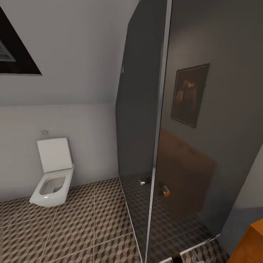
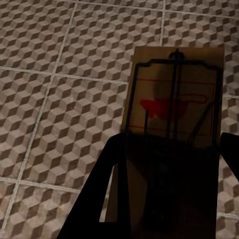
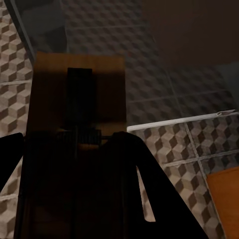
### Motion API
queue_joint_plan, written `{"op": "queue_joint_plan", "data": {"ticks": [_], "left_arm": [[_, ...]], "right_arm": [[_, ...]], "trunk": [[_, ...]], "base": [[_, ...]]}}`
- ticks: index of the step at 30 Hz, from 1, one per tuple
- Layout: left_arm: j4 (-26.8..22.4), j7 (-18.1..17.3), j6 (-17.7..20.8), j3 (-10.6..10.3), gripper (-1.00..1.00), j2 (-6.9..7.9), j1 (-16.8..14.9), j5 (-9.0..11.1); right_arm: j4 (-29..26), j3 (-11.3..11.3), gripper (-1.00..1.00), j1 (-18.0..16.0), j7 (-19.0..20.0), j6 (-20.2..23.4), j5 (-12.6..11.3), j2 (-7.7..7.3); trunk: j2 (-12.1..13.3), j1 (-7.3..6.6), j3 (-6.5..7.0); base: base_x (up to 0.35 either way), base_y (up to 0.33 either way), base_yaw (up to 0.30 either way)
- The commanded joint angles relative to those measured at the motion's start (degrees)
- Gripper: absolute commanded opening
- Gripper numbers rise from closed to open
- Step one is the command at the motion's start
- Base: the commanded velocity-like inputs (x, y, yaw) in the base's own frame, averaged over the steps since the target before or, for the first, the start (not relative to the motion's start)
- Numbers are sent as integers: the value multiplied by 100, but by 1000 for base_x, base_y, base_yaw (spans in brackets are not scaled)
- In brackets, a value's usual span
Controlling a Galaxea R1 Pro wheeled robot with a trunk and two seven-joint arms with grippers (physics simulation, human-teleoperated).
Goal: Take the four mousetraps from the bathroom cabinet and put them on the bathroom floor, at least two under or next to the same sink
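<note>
In the left wrist view a mousetrap (image 2: 174, 99), a brown slab with a wire bar and a red mark, sits between the dark fingers (image 2: 99, 199) of my left gripper (image 2: 172, 142), which is shut on it above the bathroom floor (image 2: 59, 99). My right gripper (image 3: 69, 139) is shut on a second mousetrap (image 3: 79, 84), seen as a brown slab with a black plate and a coiled spring. A corner of the orange-brown cabinet (image 1: 252, 244) shows at the lower right of the head view and beside the right gripper as cabinet (image 3: 224, 199). The sink is out of view.
A white toilet (image 1: 53, 175) stands against the wall at the left. A glass shower enclosure (image 1: 160, 128) with a metal post rises straight ahead, its white threshold (image 3: 179, 122) on the floor. Open cube-patterned tiles (image 1: 80, 226) lie between toilet and glass.
</note>
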Motion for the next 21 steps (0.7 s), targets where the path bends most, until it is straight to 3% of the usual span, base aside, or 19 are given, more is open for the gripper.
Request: {"op": "queue_joint_plan", "data": {"ticks": [1, 21], "left_arm": [[16, 9, -19, -42, -100, -3, -4, 8], [16, 9, -19, -42, -100, -3, -4, 8]], "right_arm": [[26, -30, -100, -8, -37, -32, 57, -2], [26, -29, -100, -8, -37, -41, 69, -2]], "trunk": [[-5, 2, -12], [-5, 2, -165]], "base": [[0, 0, 0], [0, 0, 0]]}}
